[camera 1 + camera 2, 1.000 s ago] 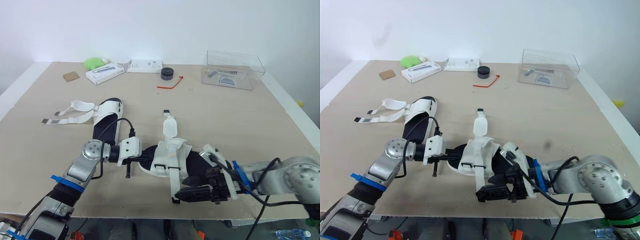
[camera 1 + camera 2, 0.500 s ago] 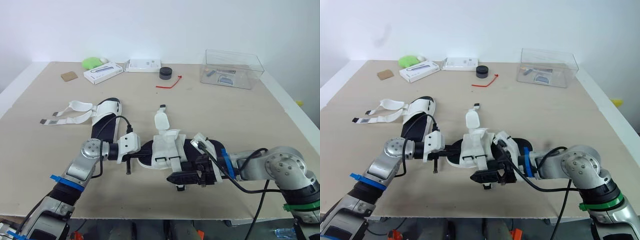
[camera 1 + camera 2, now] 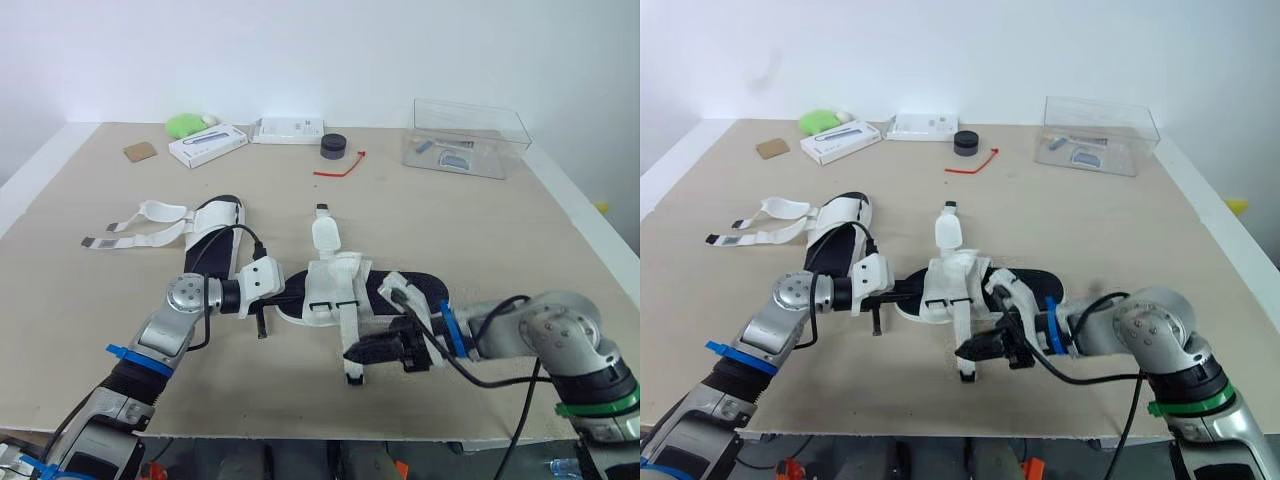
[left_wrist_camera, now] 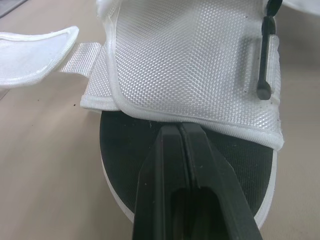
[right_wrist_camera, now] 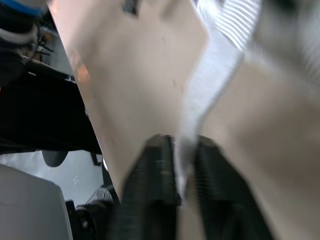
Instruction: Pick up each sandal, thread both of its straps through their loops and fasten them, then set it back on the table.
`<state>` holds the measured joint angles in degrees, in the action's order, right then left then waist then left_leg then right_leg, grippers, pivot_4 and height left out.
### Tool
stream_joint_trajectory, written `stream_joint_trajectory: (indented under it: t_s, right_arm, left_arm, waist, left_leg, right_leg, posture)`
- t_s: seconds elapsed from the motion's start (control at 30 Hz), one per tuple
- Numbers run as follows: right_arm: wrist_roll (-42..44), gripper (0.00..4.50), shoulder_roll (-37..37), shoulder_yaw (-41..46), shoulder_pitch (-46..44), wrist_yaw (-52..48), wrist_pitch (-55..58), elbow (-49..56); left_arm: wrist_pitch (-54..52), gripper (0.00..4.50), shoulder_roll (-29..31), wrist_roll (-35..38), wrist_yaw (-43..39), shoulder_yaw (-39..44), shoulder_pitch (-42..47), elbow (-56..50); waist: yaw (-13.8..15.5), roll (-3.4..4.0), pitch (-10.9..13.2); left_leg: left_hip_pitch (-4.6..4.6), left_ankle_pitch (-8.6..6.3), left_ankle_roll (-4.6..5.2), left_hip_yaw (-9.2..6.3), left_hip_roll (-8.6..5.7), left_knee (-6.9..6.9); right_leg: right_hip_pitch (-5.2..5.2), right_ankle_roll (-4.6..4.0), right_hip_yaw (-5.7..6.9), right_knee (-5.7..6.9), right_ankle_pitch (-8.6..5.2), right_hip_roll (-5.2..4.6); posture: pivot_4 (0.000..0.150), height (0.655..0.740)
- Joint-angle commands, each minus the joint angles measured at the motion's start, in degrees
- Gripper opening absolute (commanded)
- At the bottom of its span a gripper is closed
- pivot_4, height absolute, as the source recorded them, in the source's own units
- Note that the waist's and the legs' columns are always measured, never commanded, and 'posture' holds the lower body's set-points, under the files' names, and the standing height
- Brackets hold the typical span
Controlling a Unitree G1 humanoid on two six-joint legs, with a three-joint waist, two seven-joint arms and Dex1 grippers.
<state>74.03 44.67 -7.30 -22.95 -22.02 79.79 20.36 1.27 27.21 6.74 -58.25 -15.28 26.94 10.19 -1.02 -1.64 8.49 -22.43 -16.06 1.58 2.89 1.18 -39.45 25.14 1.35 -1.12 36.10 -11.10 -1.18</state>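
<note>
Sandal (image 3: 338, 288) — white mesh-weave, black inside; table (image 3: 450, 230) tan.

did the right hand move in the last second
Yes: the right hand, shut on the strap, moved away from the table's near edge, farther in and slightly toward the robot's left.

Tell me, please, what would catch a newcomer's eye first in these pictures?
The white sandal near the table's front edge, worked by both arms: the right gripper pinches its dangling strap, the left gripper lies shut atop its black sole. A second sandal lies farther left, straps spread open.
</note>
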Motion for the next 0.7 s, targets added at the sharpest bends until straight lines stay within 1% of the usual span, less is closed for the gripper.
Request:
stream_joint_trajectory:
  t_s: [0.03, 0.2, 0.37, 0.43, 0.47, 0.5, 0.57, 0.6, 0.63, 0.67, 0.7]
  right_arm:
    - [2.9, 0.07, 0.2, 3.9, 2.4, 2.2, 0.6, 4.7]
    - [6.7, 0.07, 0.6, 5.9, 4.9, 5.1, 1.5, 6.9]
    - [9.3, 0.07, 0.9, 6.9, 5.2, 8.2, 0.8, 7.5]
    - [10.7, 0.76, 1.6, 7.7, 4.8, 8.8, 0.5, 7.5]
    - [10.5, 0.93, 2.9, 8.2, 4.6, 7.6, 0.4, 8.7]
    - [10.5, 1.32, 3.9, 8.5, 4.5, 6.8, 0.2, 9.6]
    - [9.2, 2.37, 5.9, 8.7, 4.9, 5.0, -0.4, 11.7]
    - [7.6, 2.68, 7.5, 8.7, 5.4, 3.5, -0.9, 13.2]
    - [2.3, 3.3, 10.8, 8.6, 6.6, -0.4, -4.1, 16.0]
    - [-1.8, 3.82, 13.2, 8.3, 7.5, -3.4, -6.7, 18.0]
    - [-10.9, 4.23, 17.3, 7.3, 9.6, -8.8, -14.7, 20.0]
  left_arm:
    - [-1.1, 0.0, 0.3, -1.8, 0.8, -0.6, -1.5, 0.5]
    - [-0.9, 0.0, 0.2, -1.9, 0.9, -0.7, -1.2, 1.3]
    - [-0.3, 0.0, -0.2, -2.2, 0.9, -0.9, -0.4, 2.5]
    - [0.0, 0.0, -0.4, -2.4, 0.8, -1.0, -0.2, 3.0]
    - [0.4, 0.0, -0.4, -2.6, 0.8, -1.2, -0.2, 3.2]
    - [0.6, 0.0, -0.5, -2.8, 0.7, -1.3, -0.2, 3.4]
    - [1.0, 0.0, -0.5, -2.9, 0.7, -1.5, -0.2, 3.6]
    - [1.0, 0.0, -0.5, -2.9, 0.7, -1.5, -0.2, 3.7]
    - [1.1, 0.0, -0.5, -2.9, 0.6, -1.4, -0.1, 3.9]
    - [1.2, 0.0, -0.6, -2.9, 0.6, -1.4, 0.0, 4.1]
    - [1.3, 0.0, -0.5, -3.0, 0.6, -1.4, 0.0, 4.2]
  waist:
    - [0.0, 0.0, 0.0]
    - [0.0, 0.0, 0.0]
    - [0.0, 0.0, 0.0]
    - [0.0, 0.0, 0.0]
    - [0.0, 0.0, 0.0]
    - [0.1, 0.0, 0.0]
    - [0.1, 0.0, 0.0]
    - [0.1, 0.0, 0.0]
    - [0.1, 0.0, 0.0]
    - [0.2, 0.02, 0.0]
    - [0.4, 0.06, 0.0]
  left_leg:
    - [0.01, 0.0, 0.0, 0.01, 0.0, 0.0]
    - [0.02, 0.0, 0.0, 0.01, 0.0, 0.0]
    - [0.02, 0.0, 0.0, 0.02, -0.01, 0.0]
    - [0.02, 0.0, 0.0, 0.01, -0.03, -0.01]
    - [0.02, 0.0, 0.0, 0.02, -0.05, -0.01]
    - [0.02, 0.01, 0.0, 0.02, -0.06, -0.02]
    - [0.02, 0.01, 0.0, 0.04, -0.09, -0.02]
    - [0.02, 0.01, 0.0, 0.03, -0.09, -0.02]
    - [0.02, 0.01, 0.0, 0.03, -0.09, -0.02]
    - [0.03, 0.01, 0.0, 0.03, -0.1, -0.02]
    - [0.01, 0.01, 0.0, 0.02, -0.12, -0.03]
  right_leg:
    - [0.0, 0.01, 0.0, 0.0, 0.0, 0.0]
    - [-0.01, 0.02, 0.01, 0.0, 0.01, 0.01]
    - [-0.02, 0.02, 0.01, 0.0, 0.0, 0.02]
    - [-0.03, 0.03, 0.01, 0.0, 0.01, 0.02]
    - [-0.03, 0.04, 0.01, 0.0, 0.01, 0.02]
    - [-0.04, 0.06, 0.01, 0.0, 0.02, 0.02]
    - [-0.04, 0.08, 0.01, -0.01, 0.02, 0.01]
    - [-0.04, 0.09, 0.01, -0.01, 0.01, 0.0]
    - [-0.05, 0.1, 0.01, -0.02, 0.01, -0.01]
    - [-0.06, 0.1, 0.01, -0.02, 0.0, -0.01]
    - [-0.05, 0.11, 0.02, -0.02, -0.02, -0.02]
  posture:
    - [0.15, 0.74]
    - [0.15, 0.74]
    - [0.15, 0.74]
    - [0.15, 0.74]
    - [0.15, 0.74]
    - [0.15, 0.74]
    - [0.15, 0.74]
    - [0.15, 0.74]
    - [0.15, 0.74]
    - [0.15, 0.74]
    - [0.15, 0.74]
